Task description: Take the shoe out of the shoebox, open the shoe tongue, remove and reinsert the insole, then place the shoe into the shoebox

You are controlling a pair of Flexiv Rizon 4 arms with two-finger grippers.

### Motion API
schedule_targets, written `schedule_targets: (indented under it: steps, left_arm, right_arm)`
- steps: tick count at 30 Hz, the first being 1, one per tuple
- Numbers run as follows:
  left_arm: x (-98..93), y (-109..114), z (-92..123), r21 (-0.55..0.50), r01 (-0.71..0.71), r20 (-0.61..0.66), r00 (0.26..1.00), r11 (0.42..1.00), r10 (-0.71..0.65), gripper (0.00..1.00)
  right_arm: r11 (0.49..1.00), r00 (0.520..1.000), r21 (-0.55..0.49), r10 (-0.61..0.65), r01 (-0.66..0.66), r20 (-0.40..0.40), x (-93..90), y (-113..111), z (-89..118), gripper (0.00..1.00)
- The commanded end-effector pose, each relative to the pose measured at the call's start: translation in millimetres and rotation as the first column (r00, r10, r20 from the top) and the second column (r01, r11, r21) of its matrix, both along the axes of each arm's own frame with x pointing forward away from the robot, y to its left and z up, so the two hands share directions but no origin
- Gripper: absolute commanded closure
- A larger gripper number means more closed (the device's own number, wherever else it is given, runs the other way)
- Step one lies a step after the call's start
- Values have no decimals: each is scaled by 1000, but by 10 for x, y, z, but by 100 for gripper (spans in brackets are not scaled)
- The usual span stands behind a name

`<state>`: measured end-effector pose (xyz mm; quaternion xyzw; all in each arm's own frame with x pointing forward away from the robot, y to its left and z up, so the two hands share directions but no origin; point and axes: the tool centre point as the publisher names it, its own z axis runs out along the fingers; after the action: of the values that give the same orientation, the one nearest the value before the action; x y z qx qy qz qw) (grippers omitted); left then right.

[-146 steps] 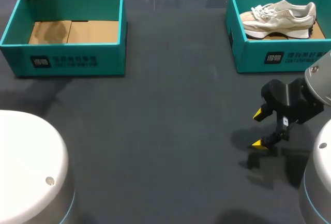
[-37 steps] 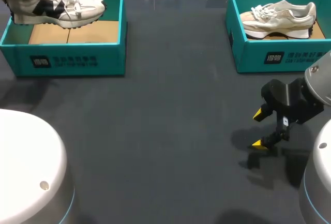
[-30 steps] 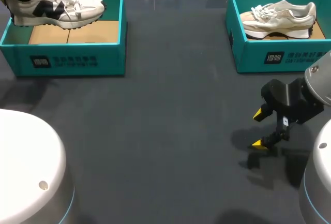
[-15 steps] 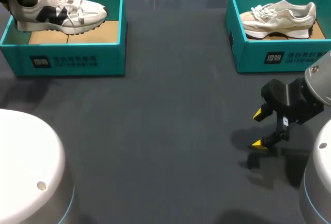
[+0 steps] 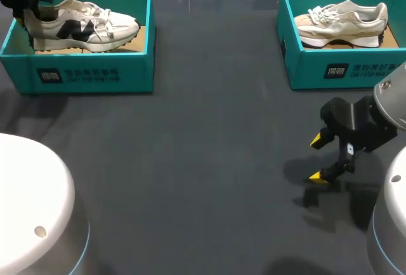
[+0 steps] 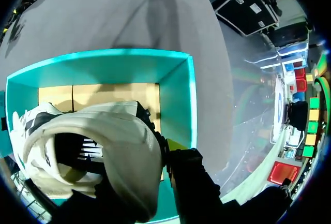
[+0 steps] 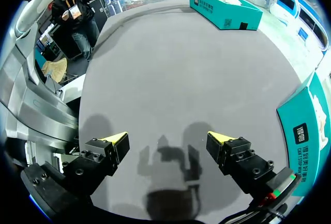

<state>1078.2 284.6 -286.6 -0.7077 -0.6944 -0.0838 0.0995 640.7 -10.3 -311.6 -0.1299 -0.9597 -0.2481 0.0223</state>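
A white shoe with black side marks (image 5: 85, 26) hangs low inside the left teal shoebox (image 5: 89, 75), toe pointing right. My left gripper (image 5: 28, 9) is shut on its heel collar. In the left wrist view the shoe (image 6: 98, 151) fills the space under the gripper (image 6: 161, 151), one yellow fingertip (image 6: 176, 144) shows outside the heel, and the shoebox (image 6: 176, 94) with its cardboard floor lies below. My right gripper (image 5: 320, 158) hovers open over bare table near the front right, nothing between its fingers (image 7: 166, 140).
A second teal shoebox (image 5: 317, 65) at the back right holds a beige shoe (image 5: 342, 22); its wall (image 7: 305, 131) is just beside the right gripper. The left shoebox (image 7: 225, 9) shows far ahead of the right gripper across dark grey table.
The left gripper has carried the white shoe down and slightly right, from above the left shoebox's rim into the box. The right arm has not moved.
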Motion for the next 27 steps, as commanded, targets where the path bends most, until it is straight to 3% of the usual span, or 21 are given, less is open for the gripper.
schedule_targets:
  steps: [1,10,27]
  left_arm:
    - [-103,-19,-88,11,7,13,1000,1000,-7,100]
    - [-225,17,-278,16,39,10,999,999,-39,100]
    - [-220,6,-547,26,75,12,997,997,-75,100]
  right_arm:
    - [1000,1000,-1,-1,1,3,-22,-5,3,0]
    - [1000,1000,-1,-1,1,3,-22,-5,3,0]
    - [1000,1000,-1,-1,1,3,-22,-5,3,0]
